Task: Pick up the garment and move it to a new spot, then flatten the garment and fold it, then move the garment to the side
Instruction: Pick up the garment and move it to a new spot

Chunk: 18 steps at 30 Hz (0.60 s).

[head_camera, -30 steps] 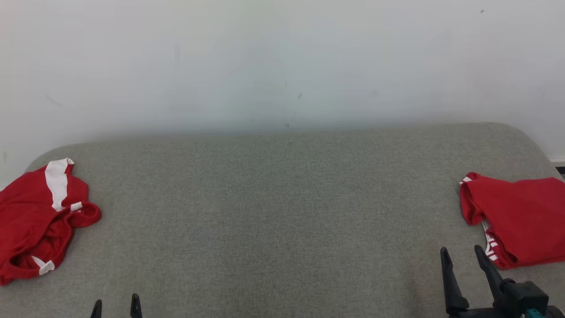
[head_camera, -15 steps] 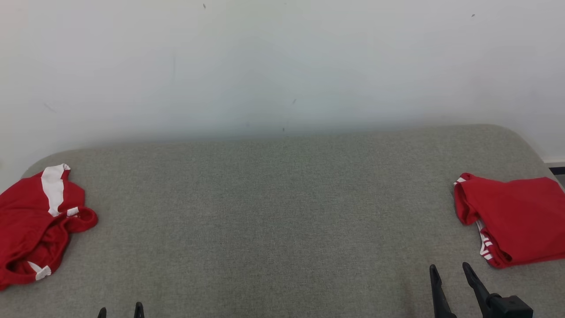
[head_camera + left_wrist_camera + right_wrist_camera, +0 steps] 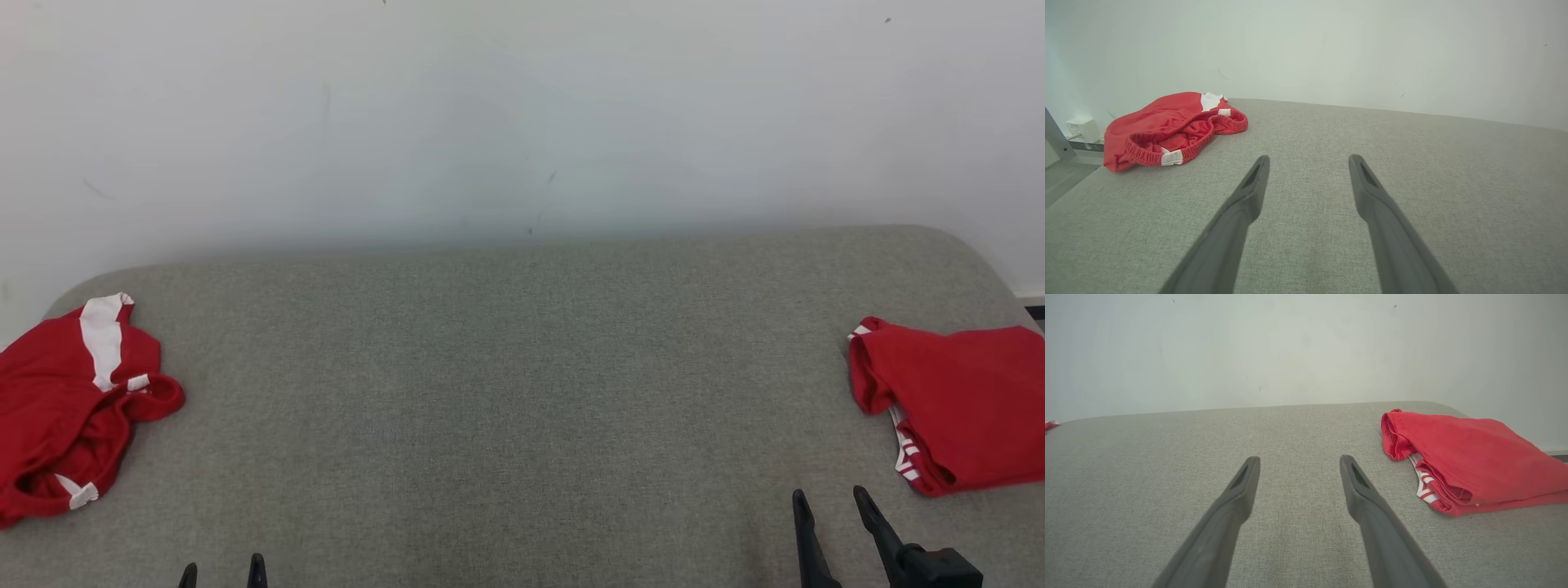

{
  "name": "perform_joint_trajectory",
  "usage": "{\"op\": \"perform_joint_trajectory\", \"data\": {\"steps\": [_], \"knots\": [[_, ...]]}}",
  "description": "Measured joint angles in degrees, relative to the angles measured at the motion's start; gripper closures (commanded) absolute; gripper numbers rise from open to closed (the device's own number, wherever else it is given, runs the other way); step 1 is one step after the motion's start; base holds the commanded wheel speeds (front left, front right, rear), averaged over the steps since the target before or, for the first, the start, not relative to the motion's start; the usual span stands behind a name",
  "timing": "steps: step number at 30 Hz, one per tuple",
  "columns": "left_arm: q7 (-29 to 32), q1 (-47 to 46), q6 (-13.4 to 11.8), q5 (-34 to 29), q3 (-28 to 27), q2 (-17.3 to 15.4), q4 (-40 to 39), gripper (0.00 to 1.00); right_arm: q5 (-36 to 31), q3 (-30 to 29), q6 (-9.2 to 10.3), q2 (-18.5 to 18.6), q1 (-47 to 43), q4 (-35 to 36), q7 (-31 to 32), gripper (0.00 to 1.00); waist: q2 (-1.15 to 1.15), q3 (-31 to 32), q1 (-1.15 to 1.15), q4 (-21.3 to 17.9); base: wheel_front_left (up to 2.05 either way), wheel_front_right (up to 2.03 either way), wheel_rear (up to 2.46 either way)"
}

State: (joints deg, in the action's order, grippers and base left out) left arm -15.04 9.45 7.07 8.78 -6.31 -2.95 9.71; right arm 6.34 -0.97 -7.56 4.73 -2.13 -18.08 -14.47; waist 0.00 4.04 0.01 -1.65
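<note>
The left tool (image 3: 1309,159) is showing two long, matte dark-grey fingers (image 3: 1229,228), each narrowing toward a blunt tip and carrying a slim, elongated slot just below that tip. The right tool (image 3: 1299,458) is wearing a matching pair of tapered dark-grey prongs (image 3: 1372,522) with the same slots. In the head view, those prongs are looking almost black and are joining a blocky black base (image 3: 939,565).

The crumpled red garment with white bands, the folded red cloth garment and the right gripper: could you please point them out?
Crumpled red garment (image 3: 57,400): head view, red cloth middle.
Folded red garment (image 3: 971,392): head view, flat top layer.
Right gripper (image 3: 828,493): head view, midway between fingertips.
</note>
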Motion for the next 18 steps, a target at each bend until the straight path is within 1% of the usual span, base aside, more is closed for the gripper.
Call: {"op": "perform_joint_trajectory", "data": {"steps": [11,18], "knots": [[0.0,-0.16,0.07,-0.71,-2.2,0.01,-0.08,0.0,-0.37,0.15,0.0,-0.46,0.08,-0.19,-0.22,0.0,0.0,-0.15,0.0,2.54,0.0,0.0,0.0],[0.0,-0.7,0.31,-1.15,-3.19,-0.12,0.62,0.0,-0.42,0.47,0.0,-0.63,0.04,0.03,-0.33,0.0,0.0,0.03,0.0,6.57,0.0,0.0,0.0]]}}
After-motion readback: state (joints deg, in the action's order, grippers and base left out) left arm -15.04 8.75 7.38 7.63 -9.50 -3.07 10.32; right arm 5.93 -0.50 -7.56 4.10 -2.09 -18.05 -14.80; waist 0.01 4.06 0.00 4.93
